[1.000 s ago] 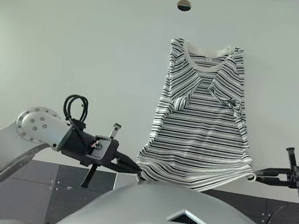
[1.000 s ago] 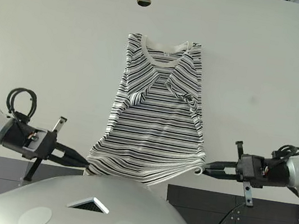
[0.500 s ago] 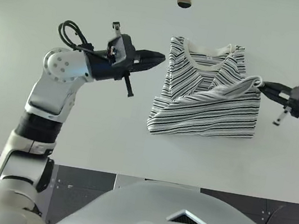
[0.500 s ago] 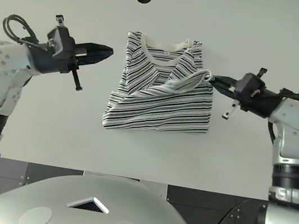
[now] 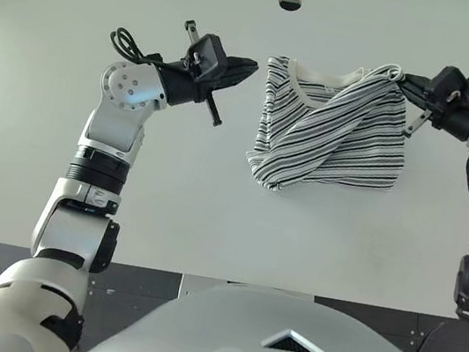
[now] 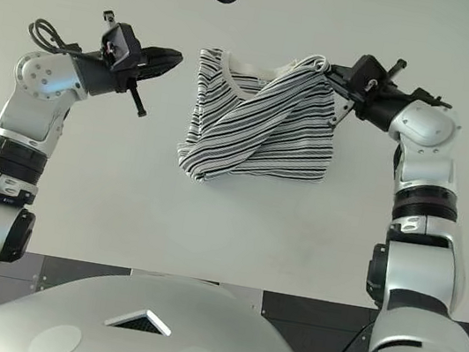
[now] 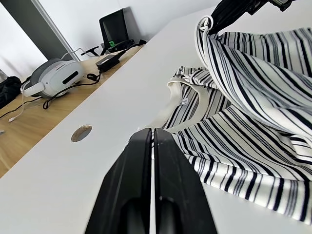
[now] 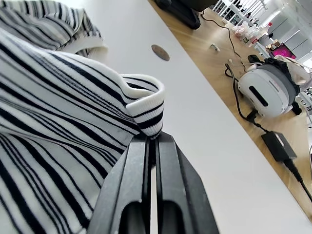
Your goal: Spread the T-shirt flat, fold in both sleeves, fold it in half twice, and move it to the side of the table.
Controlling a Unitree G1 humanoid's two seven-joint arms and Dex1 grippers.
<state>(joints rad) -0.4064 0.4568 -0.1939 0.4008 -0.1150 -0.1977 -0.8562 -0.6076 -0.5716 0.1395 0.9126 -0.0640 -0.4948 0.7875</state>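
Note:
The black-and-white striped T-shirt (image 5: 335, 130) lies bunched on the white table (image 5: 126, 186), its lower part drawn up slantwise over the collar. My right gripper (image 5: 403, 78) is at the shirt's far right corner, shut on the white ribbed hem (image 8: 146, 105), which it holds slightly off the table. My left gripper (image 5: 250, 66) hovers just left of the collar (image 7: 178, 95), shut with nothing between its fingers. The shirt's near left corner (image 5: 268, 171) rests loose on the table.
A round cable hole (image 5: 289, 3) sits in the table beyond the shirt. The table's front edge (image 5: 201, 275) runs close to me. A wooden desk (image 7: 29, 131) behind the table carries a white headset (image 7: 53, 80) and cables.
Both arms swung from the table's front edge to the far side. The right gripper carried the hem up to the collar. The left gripper let go of its corner and now holds nothing.

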